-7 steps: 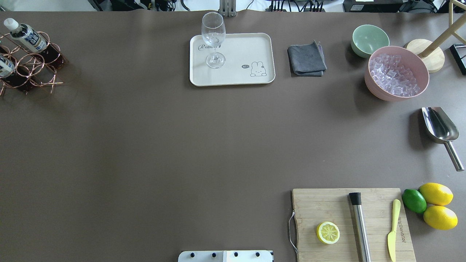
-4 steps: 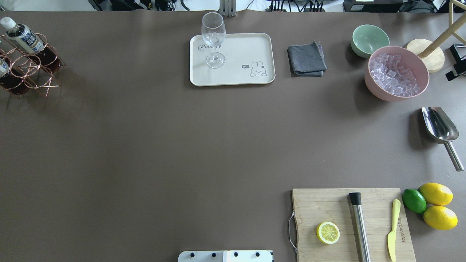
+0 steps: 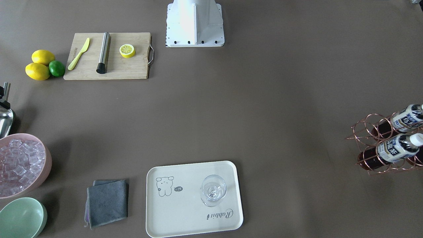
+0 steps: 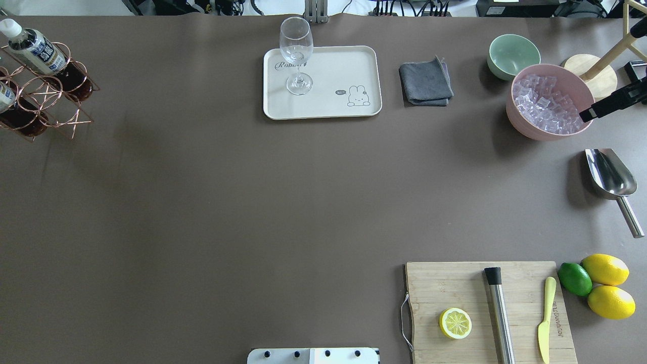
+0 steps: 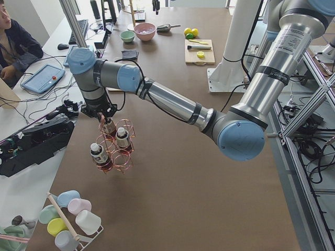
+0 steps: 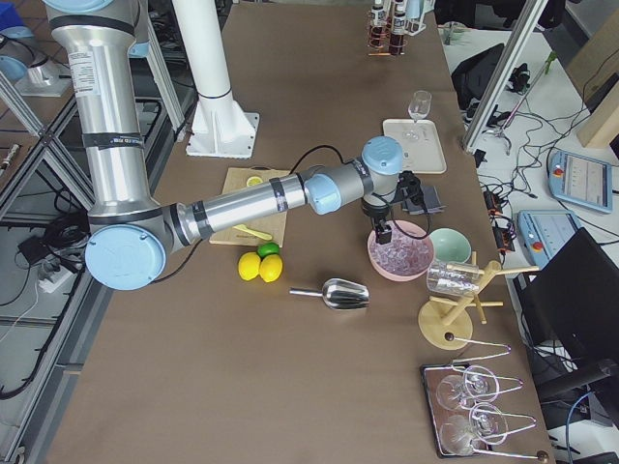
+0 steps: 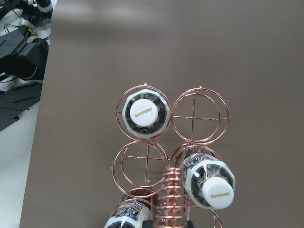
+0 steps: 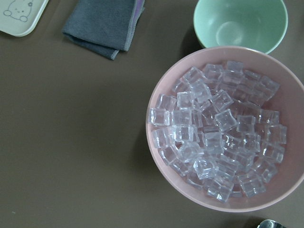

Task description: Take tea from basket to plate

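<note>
Three tea bottles stand in a copper wire basket at the table's far left; two show in the overhead view and the front view. In the left wrist view their white caps face the camera. The basket's coil handle runs into my left gripper, which looks shut on it. The cream plate holds a stemmed glass. My right gripper hovers over the pink ice bowl; it is open.
A grey cloth and green bowl lie right of the plate. A metal scoop, a cutting board with lemon half, muddler and knife, plus lemons and a lime, sit at the right.
The basket with its bottles has been lifted higher by my left gripper. My right gripper has come in from the right edge over the pink bowl.
</note>
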